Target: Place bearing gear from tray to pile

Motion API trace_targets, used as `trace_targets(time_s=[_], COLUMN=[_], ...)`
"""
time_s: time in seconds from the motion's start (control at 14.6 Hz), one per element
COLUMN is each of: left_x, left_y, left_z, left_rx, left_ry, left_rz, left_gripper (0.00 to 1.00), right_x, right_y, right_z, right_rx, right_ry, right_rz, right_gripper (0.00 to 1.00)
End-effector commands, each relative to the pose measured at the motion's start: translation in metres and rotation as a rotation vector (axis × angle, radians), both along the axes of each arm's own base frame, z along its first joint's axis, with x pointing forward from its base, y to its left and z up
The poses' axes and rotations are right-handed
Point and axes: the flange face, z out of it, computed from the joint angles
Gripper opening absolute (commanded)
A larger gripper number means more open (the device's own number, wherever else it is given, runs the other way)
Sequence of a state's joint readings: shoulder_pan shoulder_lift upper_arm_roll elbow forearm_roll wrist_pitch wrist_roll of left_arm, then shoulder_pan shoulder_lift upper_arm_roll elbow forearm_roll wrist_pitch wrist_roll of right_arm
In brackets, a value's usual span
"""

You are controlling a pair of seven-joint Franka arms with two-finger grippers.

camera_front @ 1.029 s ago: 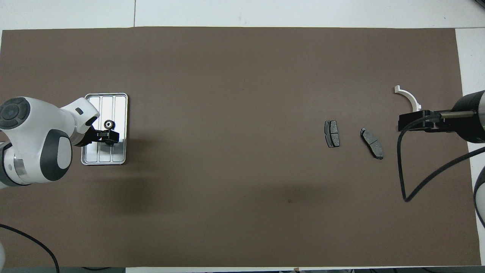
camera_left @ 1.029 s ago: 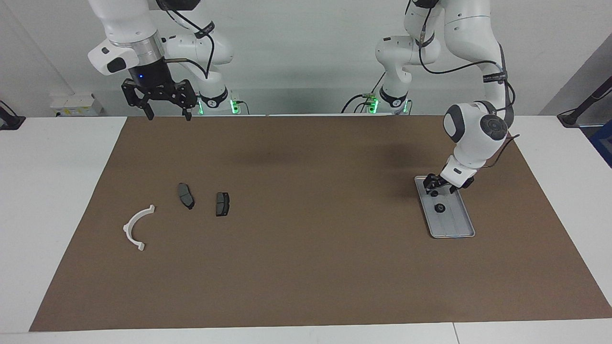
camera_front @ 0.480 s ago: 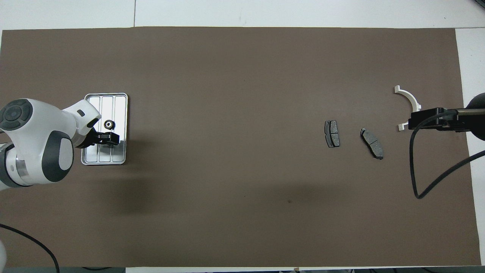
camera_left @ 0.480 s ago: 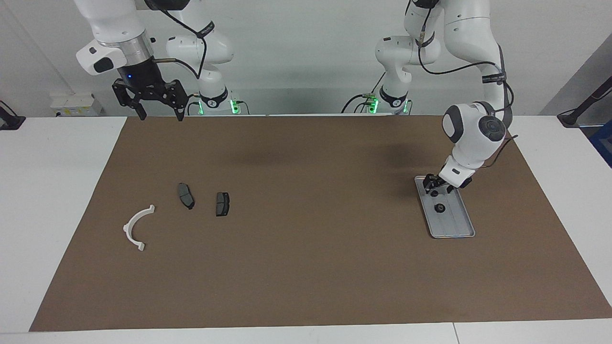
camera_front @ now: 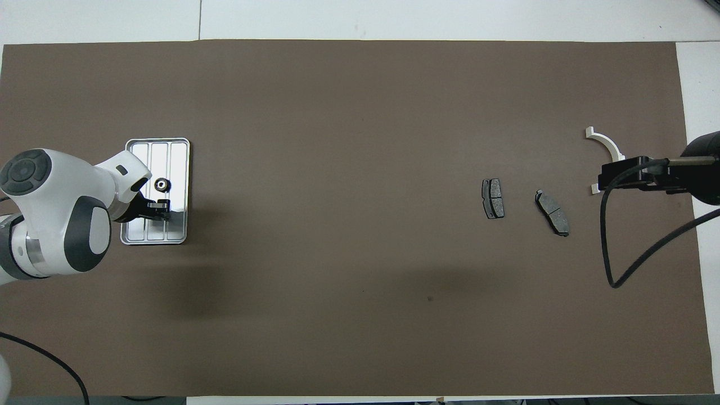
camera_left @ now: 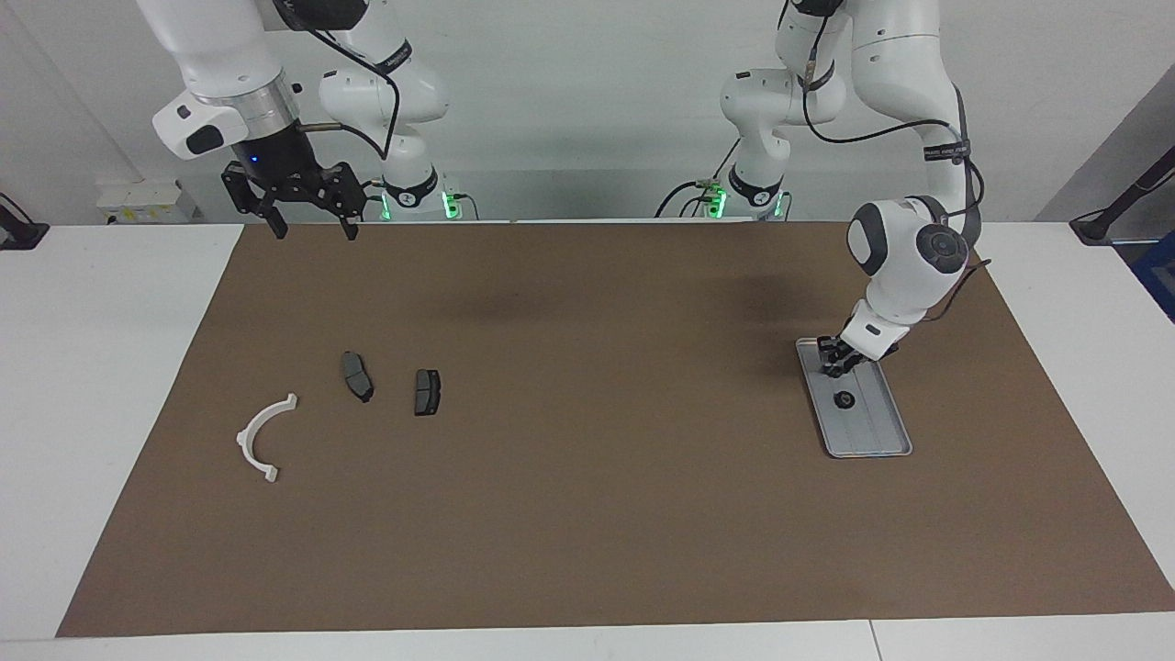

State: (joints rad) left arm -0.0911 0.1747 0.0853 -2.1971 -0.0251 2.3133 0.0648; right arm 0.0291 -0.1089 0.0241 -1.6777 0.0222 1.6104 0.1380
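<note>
- Facing view, clock read on that view: my left tool is low over the end of the tray nearest the robots. I cannot tell how far it is open, or whether it has hold of anything.
- The bearing gear lies in the tray at 6 o'clock from that tool, just beside it, about mid-tray.
- The tray sits on the brown mat toward my left arm's end of the table.
- The pile lies well apart at 9 o'clock from the tray: two dark plates and a white bracket.
- My right tool hangs high at 12 o'clock from the pile, spread wide and empty.
</note>
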Motion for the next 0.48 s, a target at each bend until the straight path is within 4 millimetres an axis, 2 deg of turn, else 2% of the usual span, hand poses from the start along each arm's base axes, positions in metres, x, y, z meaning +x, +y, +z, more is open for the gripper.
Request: trace_targets(time_s=[0.0,0.14,0.21,0.27,0.34,0.41], left_x=[-0.001,0.021,0.041,0.058,0.074,0.081], left_y=[-0.002,-0.003,-0.006,-0.01,-0.019,-0.04], left_z=[0.001,0.024,0.051,0.088,0.121,0.157], left_rx=[-0.001,-0.021,-0.048,-0.063,-0.06,-0.052], left_ry=[-0.005,0.012,0.036,0.061,0.085,0.083], left_rz=[0.017,0.034,0.049,0.056,0.086,0.133], left_gripper=[0.0,0.0,0.0,0.0,0.0,0.0], right_x=[0.001,-0.005,-0.005,-0.005,-0.005,-0.005], right_y=[-0.001,0.001,0.001,0.001,0.001,0.001], right_z=[0.011,0.016,0.017,0.017,0.017,0.017], right_rx=[0.025,0.025,0.026,0.026,0.026,0.024], right_ry=[-0.012,-0.019,-0.024,-0.024,-0.024,-0.022], right_rz=[0.017,0.02,0.02,0.02,0.021,0.021], right_gripper=[1.0,1.0,1.0,1.0,1.0,1.0])
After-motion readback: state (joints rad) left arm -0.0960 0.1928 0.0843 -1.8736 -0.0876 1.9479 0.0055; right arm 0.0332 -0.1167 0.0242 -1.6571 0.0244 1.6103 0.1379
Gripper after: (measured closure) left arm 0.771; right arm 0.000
